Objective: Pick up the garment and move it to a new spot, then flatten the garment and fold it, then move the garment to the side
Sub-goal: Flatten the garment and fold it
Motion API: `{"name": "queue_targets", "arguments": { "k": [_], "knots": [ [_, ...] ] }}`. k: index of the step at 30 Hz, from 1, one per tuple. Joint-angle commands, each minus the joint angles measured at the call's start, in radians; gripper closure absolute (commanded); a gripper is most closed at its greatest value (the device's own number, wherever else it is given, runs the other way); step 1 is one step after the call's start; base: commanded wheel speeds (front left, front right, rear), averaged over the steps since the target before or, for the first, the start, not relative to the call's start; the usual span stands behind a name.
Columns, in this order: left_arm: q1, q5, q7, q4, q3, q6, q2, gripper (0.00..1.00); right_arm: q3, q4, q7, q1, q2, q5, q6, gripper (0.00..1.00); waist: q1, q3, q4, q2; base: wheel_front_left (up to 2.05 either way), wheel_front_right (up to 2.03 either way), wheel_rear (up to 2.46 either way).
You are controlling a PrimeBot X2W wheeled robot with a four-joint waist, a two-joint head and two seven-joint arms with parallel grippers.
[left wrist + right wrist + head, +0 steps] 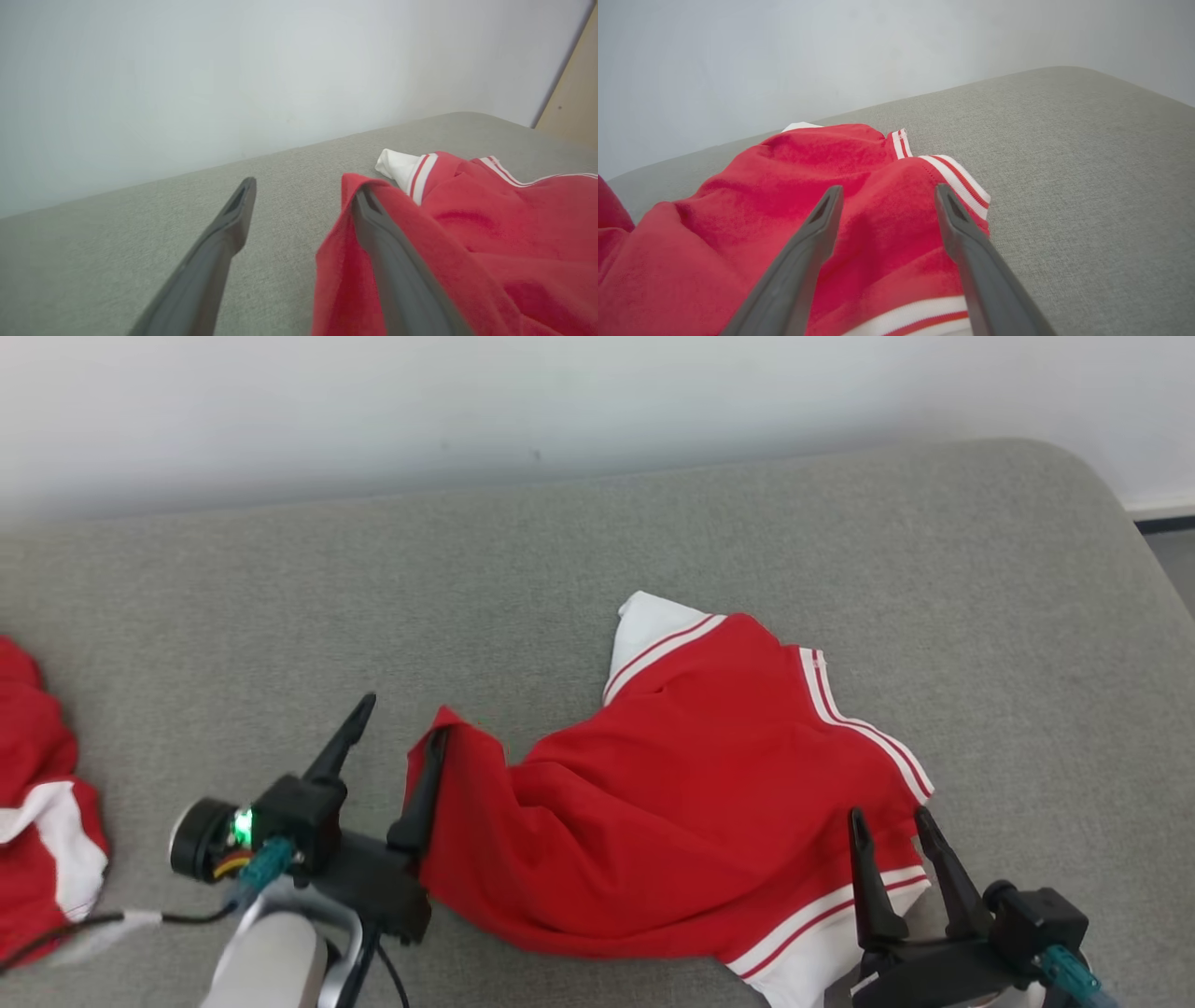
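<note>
The garment (691, 775) is red with white-and-red striped trim and lies crumpled on the grey cushion (280, 597). My left gripper (403, 717) is at its left edge and stands open. The cloth's edge drapes over the inner finger (373, 233), and the other finger (233, 219) is over bare cushion. In the left wrist view (306, 189) a flap of the cloth hangs partly between the fingers. My right gripper (889, 814) is open above the garment's lower right corner, near the striped hem. In the right wrist view (889, 190) red cloth (808, 168) lies under both fingers.
Another red and white cloth (37, 821) lies at the cushion's left edge. A pale wall (560, 401) runs behind the cushion. The cushion's rounded right corner drops to the floor (1176, 569). A wooden panel (574, 93) stands at the far right.
</note>
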Motion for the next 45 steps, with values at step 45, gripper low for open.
{"name": "queue_targets", "arguments": {
  "k": [45],
  "knots": [
    [0.506, 0.172, -0.003, -0.36, 0.309, 0.002, -0.167, 0.0, -0.207, 0.341, 0.005, 0.091, 0.001, -0.091, -0.002, 0.0, 0.0, -0.098, 0.184, -0.0001, 0.0, 0.0, 0.0]
  ]
}}
